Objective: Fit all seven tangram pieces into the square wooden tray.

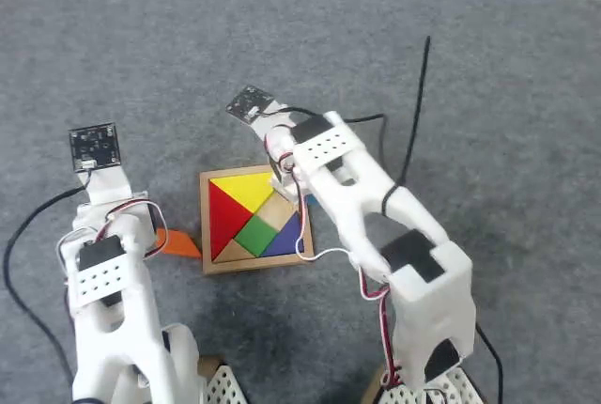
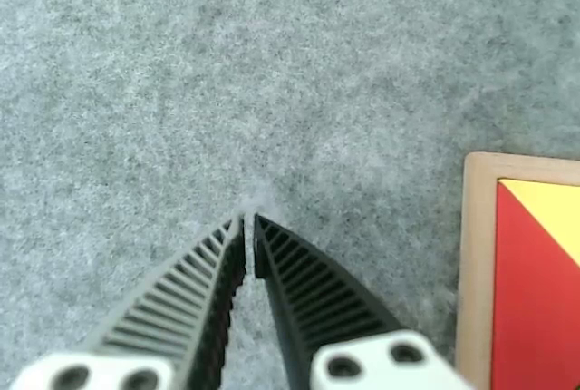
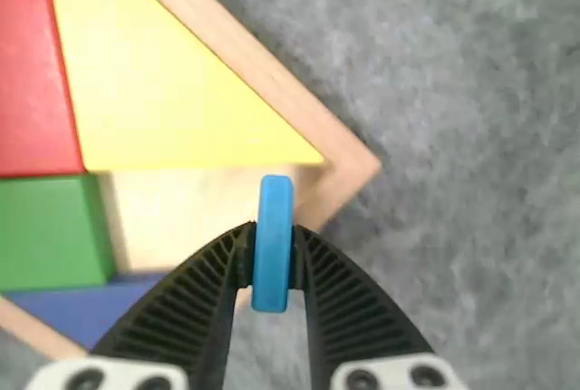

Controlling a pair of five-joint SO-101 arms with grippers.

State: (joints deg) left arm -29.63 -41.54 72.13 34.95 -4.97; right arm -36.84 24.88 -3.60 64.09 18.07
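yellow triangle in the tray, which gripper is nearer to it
Right. The right gripper holds a blue piece over the tray, just beside the yellow triangle; the left gripper sits shut over the carpet outside the tray.

The high camera looks steeply down on the grey desk (image 1: 488, 94), with the wooden tray (image 1: 205, 225) at frame centre and the arm bases (image 1: 423, 329) along the lower edge. Each wrist camera peers closely along its own jaws at the desk. All three views share the tray's rim.
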